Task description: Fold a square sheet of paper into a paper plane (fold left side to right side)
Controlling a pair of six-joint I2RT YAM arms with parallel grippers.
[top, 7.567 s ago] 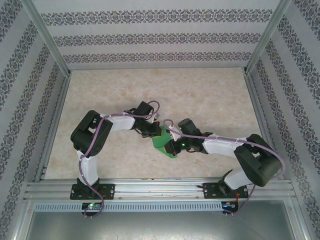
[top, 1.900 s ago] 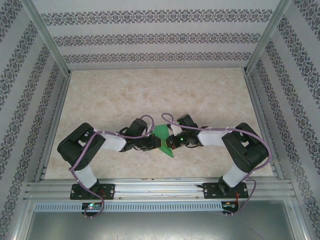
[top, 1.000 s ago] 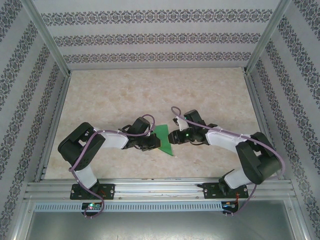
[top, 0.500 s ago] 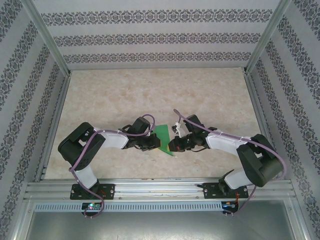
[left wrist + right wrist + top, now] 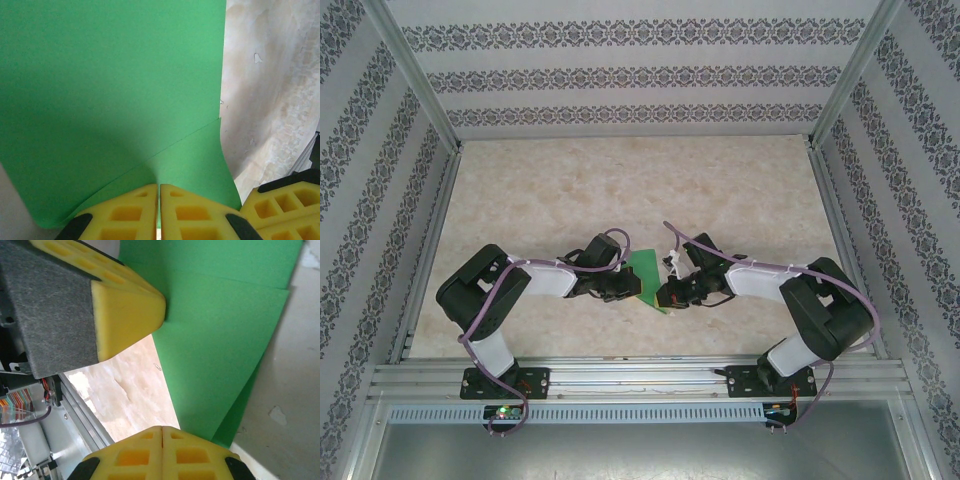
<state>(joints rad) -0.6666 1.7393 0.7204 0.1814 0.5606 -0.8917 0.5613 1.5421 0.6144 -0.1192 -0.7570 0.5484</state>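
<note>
While left gripper (image 5: 159, 192) presses on green paper (image 5: 110, 90) | right gripper (image 5: 162, 435) sits pressed together at its edge | risk: pulling apart may tear it

You've got one green paper (image 5: 646, 272), folded, on one bench (image 5: 620, 190). Two arms: left arm (image 5: 545, 278) one side of the paper, right arm (image 5: 760, 278) the other. Two sets of jaws, four yellow fingers (image 5: 130, 215) total.
</note>
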